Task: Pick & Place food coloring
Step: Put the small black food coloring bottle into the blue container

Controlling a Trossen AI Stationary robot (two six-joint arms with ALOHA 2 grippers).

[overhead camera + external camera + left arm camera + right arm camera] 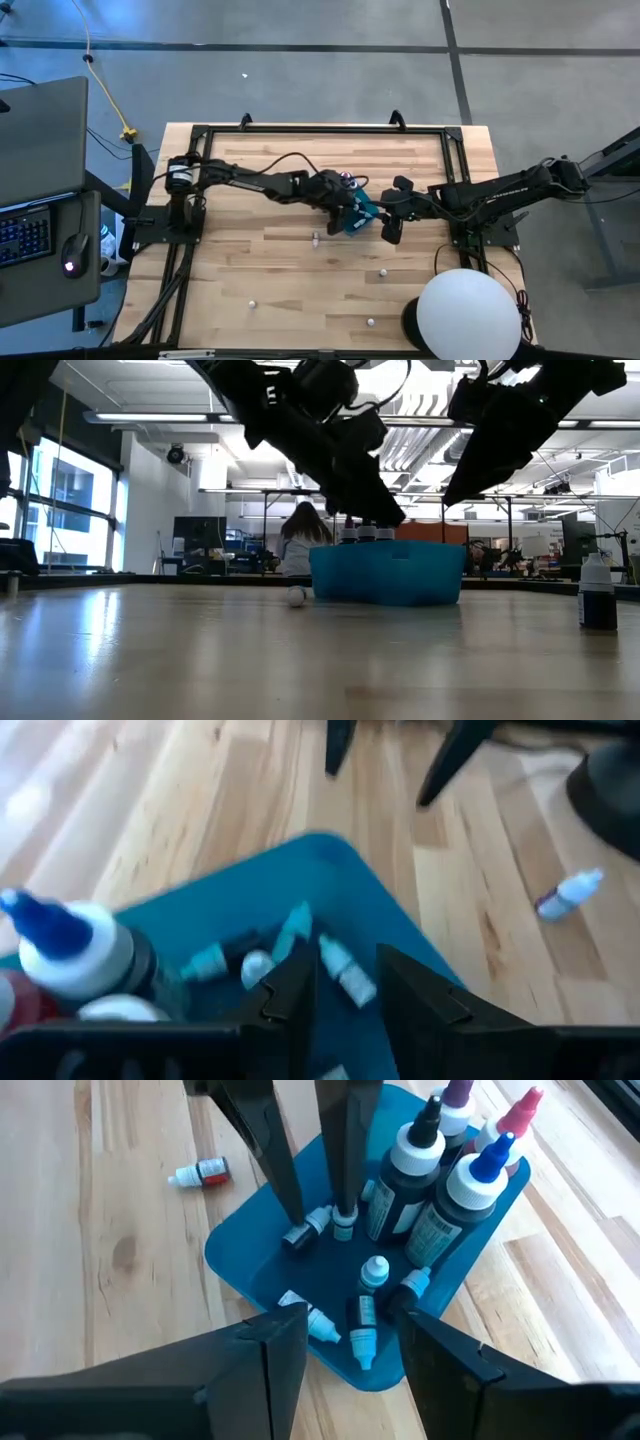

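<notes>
The teal box (260,1270) sits mid-table. Larger food coloring bottles (470,1180) with blue, pink, purple and dark tops stand upright in it, and several tiny whitish ones (365,1315) lie on its floor. My left gripper (343,960) is open and hovers above the box, its fingertips higher than the tiny whitish bottles (345,978). My right gripper (345,1345) is open and hovers just above the box's right side (375,222), touching nothing. My left gripper is above the teal box, slanting down, with its fingers (298,1225) well over the tiny bottles (315,1220) that lie on the box floor. Neither finger touches them.
Loose tiny bottles lie on the wood: one with a red band (200,1173), others (315,238), (381,271), (252,301), (371,322). A dark bottle with a white cap (597,592) stands upright. A white dome (468,315) sits at the near right edge. A person sits far behind the table.
</notes>
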